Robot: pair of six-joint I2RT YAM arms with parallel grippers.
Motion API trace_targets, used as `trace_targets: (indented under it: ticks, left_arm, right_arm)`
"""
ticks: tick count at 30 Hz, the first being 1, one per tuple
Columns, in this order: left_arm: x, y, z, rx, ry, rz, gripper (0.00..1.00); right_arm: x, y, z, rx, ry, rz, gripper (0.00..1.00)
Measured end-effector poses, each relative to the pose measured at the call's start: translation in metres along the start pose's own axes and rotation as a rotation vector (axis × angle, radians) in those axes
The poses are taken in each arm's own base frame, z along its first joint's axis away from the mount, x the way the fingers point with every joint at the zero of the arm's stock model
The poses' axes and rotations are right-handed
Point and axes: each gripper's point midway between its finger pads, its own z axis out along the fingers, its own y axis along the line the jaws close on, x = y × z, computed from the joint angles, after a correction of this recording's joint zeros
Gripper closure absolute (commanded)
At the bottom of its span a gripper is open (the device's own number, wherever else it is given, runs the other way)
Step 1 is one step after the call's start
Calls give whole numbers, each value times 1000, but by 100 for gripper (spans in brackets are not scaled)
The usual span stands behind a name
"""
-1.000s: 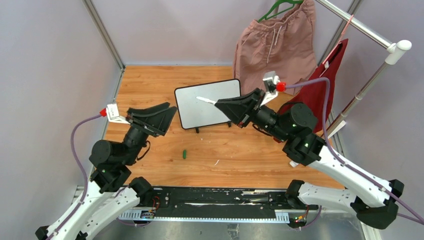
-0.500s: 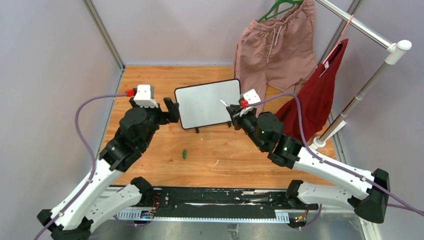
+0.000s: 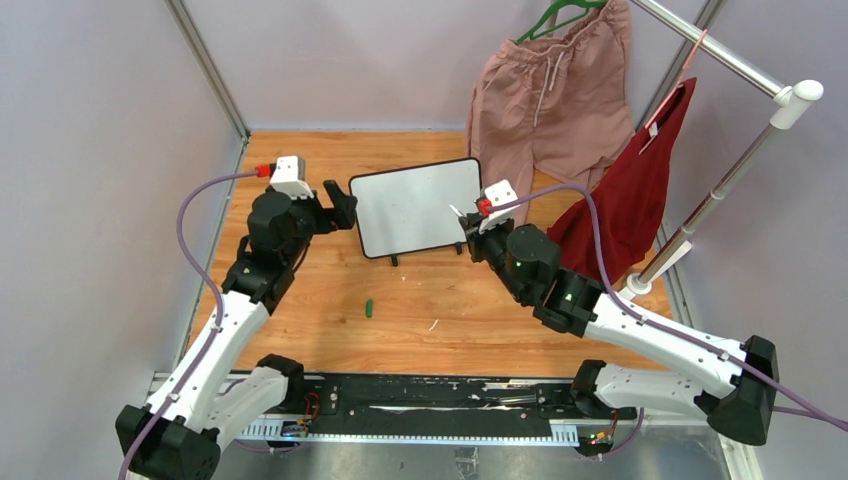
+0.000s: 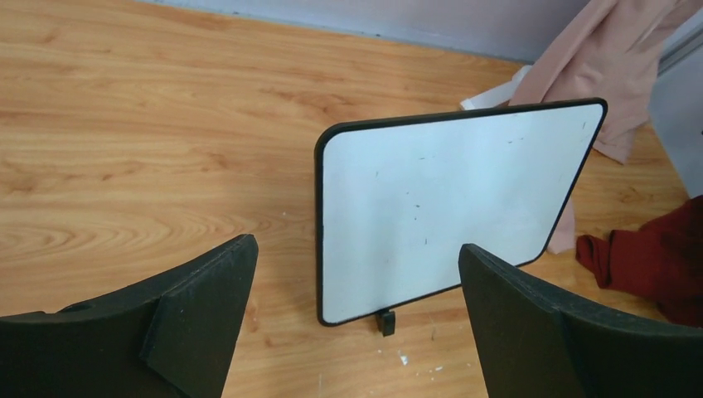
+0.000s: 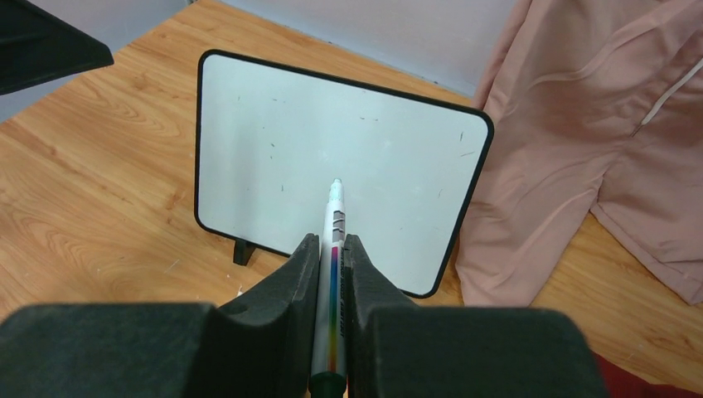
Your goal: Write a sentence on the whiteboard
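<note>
Looking down from above, the right gripper (image 3: 467,224) is mostly hidden under its own wrist, and it blocks the lower right corner of the whiteboard (image 3: 410,205). Only the white tip of the marker (image 3: 455,210) pokes out. Up close, the marker's tail disappears between the fingers, and the print on its barrel is too small to read. There are specks on the board, too tiny to call letters. That little green bit (image 3: 369,308) on the table (image 3: 450,290)? Can't tell what it is. The shorts (image 3: 545,90) run off the top edge. The left gripper (image 4: 355,245) has its fingers chopped by the bottom of its own view, and the red cloth (image 4: 647,257) is cut off at the right.
</note>
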Motion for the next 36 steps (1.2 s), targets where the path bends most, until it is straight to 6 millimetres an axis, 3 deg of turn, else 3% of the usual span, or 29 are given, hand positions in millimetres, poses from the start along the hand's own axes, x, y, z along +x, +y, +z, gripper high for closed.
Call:
trace_targets:
  ticks: [7,14,19,26,33,36]
  left_arm:
    - [22,13,15,-14,-54,3,4]
    - [35,36,41,-61,-17,-102,3]
    - [41,36,54,13,1,-201,3]
    - [41,35,56,160,-61,-352,7]
    - [80,24,70,308,-18,-461,13]
    - [84,25,78,354,-16,-489,15]
  right_arm:
    - [24,5,8,7,74,-19,100]
    - [26,4,10,16,59,-19,100]
    - [24,12,17,-12,34,-36,100]
    - [22,28,26,-71,7,-28,100]
    - [19,40,34,-110,-55,9,100]
    - [23,45,36,-134,-72,11,100]
